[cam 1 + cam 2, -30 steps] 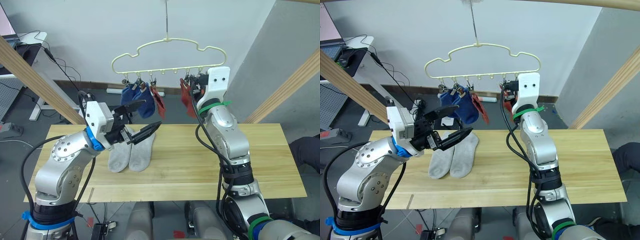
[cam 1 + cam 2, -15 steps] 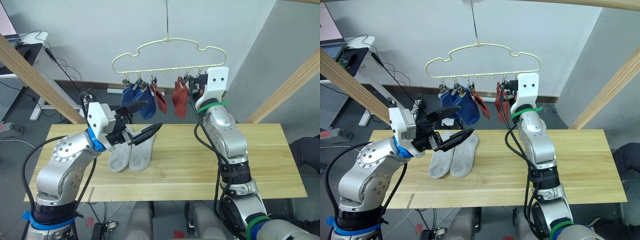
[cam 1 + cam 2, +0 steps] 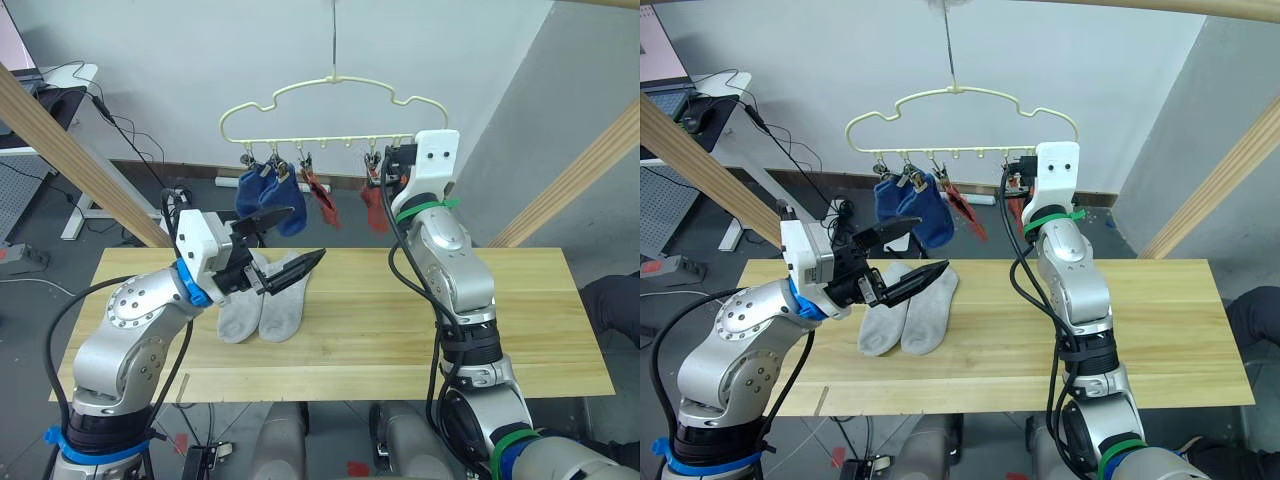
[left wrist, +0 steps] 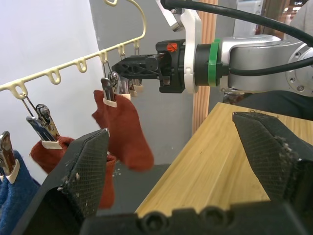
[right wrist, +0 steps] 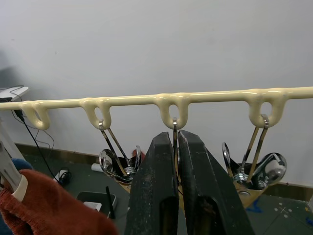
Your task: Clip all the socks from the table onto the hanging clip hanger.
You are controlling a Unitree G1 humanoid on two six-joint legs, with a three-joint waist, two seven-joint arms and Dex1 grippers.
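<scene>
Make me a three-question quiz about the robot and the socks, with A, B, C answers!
1. Where are the grey socks?
A. On the table
B. Clipped to the hanger
C. On the floor

2. How many socks hang from the hanger?
A. Two
B. Four
C. Six

3. How are the left gripper's fingers?
A. Open, holding nothing
B. Shut on a grey sock
C. Shut on a blue sock

Answers:
1. A: both grey socks lie side by side on the planks.
2. B: two blue socks and two red socks hang from clips.
3. A: the left wrist view shows a wide gap between its fingers with nothing in it.
</scene>
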